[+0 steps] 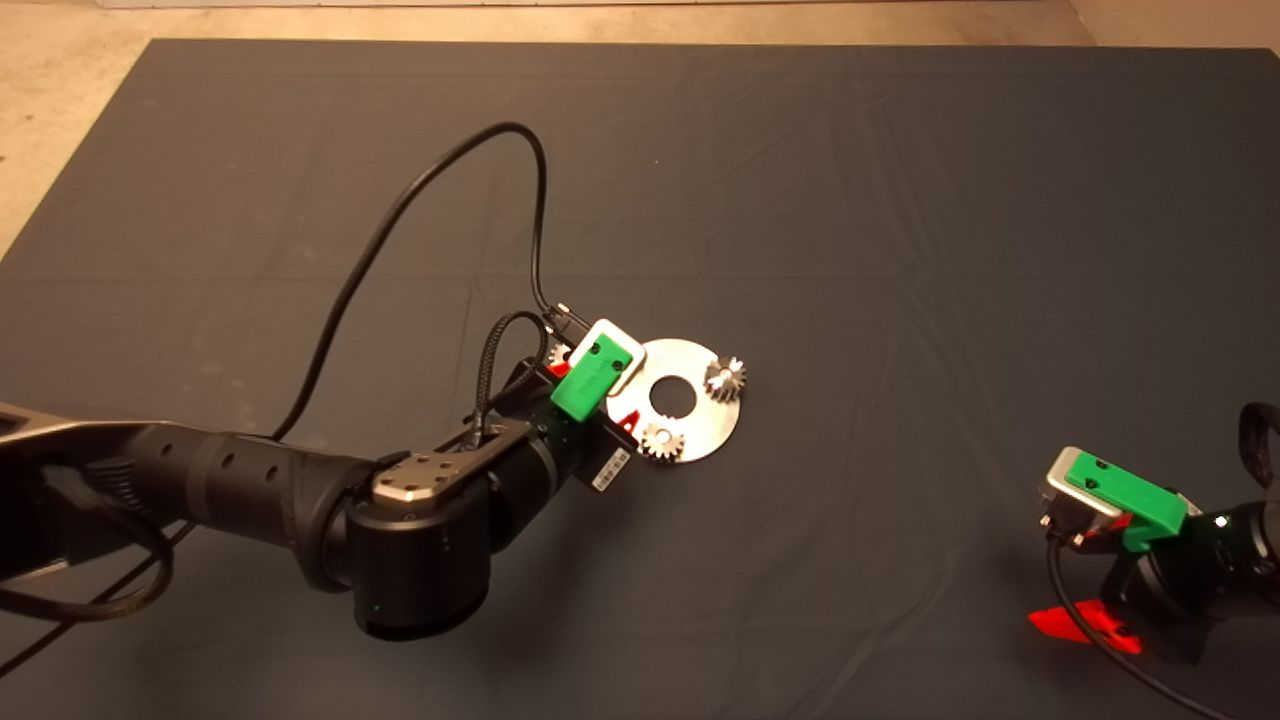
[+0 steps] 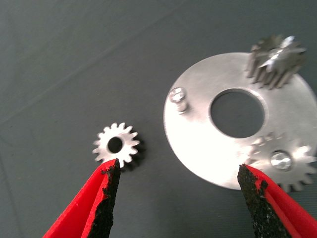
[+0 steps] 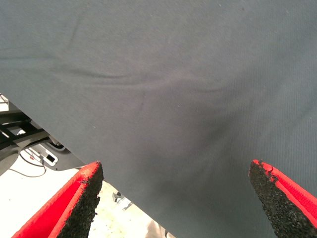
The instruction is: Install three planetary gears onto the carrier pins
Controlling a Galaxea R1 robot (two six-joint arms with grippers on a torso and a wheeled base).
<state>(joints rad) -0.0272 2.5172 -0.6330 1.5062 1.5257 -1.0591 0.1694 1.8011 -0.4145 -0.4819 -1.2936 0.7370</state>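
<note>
The shiny carrier disc (image 1: 700,425) (image 2: 198,144) lies mid-mat. Two planetary gears sit on its pins: one at the far right (image 1: 726,377) (image 2: 275,60), one at the near edge (image 1: 661,441) (image 2: 283,162). The third pin (image 2: 179,97) stands bare. The third gear (image 2: 116,145) lies flat on the mat just left of the disc; in the head view it is mostly hidden by the gripper (image 1: 559,354). My left gripper (image 2: 179,191) (image 1: 590,385) is open, hovering over the disc's left edge, one finger (image 2: 106,198) beside the loose gear. My right gripper (image 1: 1085,625) (image 3: 176,198) is open, parked at the lower right.
The left arm's black cable (image 1: 400,215) loops over the mat behind the disc. Past the mat's edge in the right wrist view is floor with some equipment (image 3: 29,148).
</note>
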